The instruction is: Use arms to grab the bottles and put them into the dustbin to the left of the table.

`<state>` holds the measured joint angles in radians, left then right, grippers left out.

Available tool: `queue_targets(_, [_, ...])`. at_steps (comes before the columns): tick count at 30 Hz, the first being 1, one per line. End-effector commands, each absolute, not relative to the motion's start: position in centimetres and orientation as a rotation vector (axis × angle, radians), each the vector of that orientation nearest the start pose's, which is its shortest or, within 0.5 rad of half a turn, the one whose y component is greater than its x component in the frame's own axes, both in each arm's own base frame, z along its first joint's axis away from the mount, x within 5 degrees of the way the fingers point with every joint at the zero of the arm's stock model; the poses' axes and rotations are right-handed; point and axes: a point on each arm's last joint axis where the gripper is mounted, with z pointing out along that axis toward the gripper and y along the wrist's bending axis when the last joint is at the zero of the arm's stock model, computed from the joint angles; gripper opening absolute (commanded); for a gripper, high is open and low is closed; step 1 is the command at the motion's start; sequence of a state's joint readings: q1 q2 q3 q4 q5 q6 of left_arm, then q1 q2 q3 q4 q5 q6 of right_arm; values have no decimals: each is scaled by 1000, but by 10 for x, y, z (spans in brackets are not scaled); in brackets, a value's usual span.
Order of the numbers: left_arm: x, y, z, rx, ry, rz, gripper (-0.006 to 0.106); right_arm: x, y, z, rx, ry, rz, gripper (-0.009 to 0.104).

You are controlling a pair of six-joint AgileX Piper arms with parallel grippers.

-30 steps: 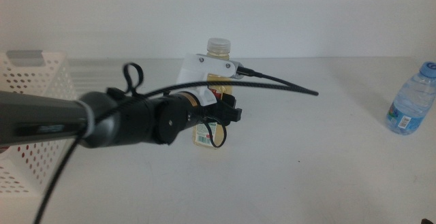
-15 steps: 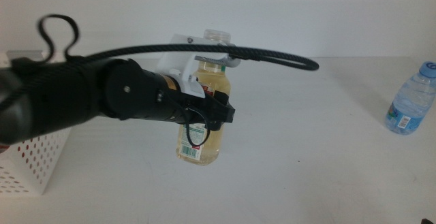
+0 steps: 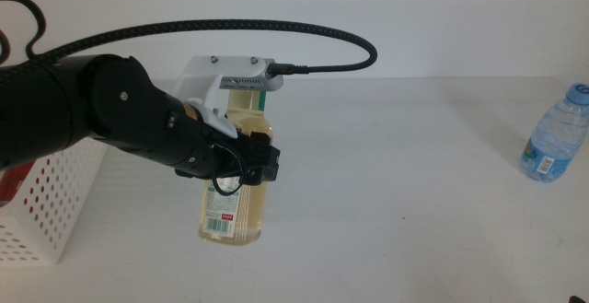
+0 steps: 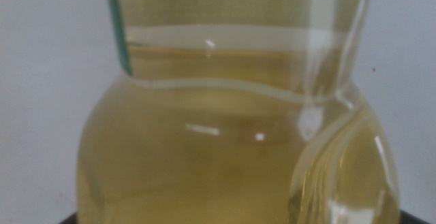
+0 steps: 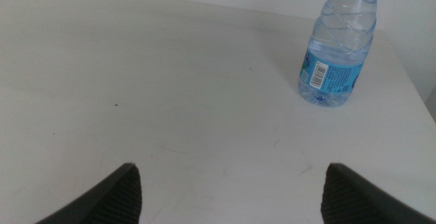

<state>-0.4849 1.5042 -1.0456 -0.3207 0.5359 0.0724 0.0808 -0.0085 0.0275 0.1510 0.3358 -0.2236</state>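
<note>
The left tool [image 3: 241, 160] grips the yellow plastic juice bottle [image 3: 234, 213] above the white table [image 3: 414, 192], mid-carry toward the white perforated dustbin [image 3: 57, 209]; next, release over it; the right tool [image 5: 228, 190] waits wide open.

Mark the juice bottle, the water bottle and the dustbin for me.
juice bottle [image 3: 232, 218], middle view, on its lower label.
water bottle [image 5: 335, 47], right wrist view, on its clear body above the label.
dustbin [image 3: 57, 202], middle view, on its perforated side wall.
</note>
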Motion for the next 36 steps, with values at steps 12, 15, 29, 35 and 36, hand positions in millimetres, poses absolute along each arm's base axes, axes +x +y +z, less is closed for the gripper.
queue_targets(12, [257,-117,330,297,2553,-358,13,53,8,185,-168,1715,26,77])
queue_targets(15, [260,-97,335,259,2622,-281,13,53,8,185,-168,1715,26,77])
queue_targets(29, [283,3,391,64,2671,-73,13,53,8,185,-168,1715,26,77])
queue_targets(35, [306,39,390,-89,2702,-45,13,53,8,185,-168,1715,26,77])
queue_targets(36, [309,44,387,-108,2711,-42,13,53,8,185,-168,1715,26,77])
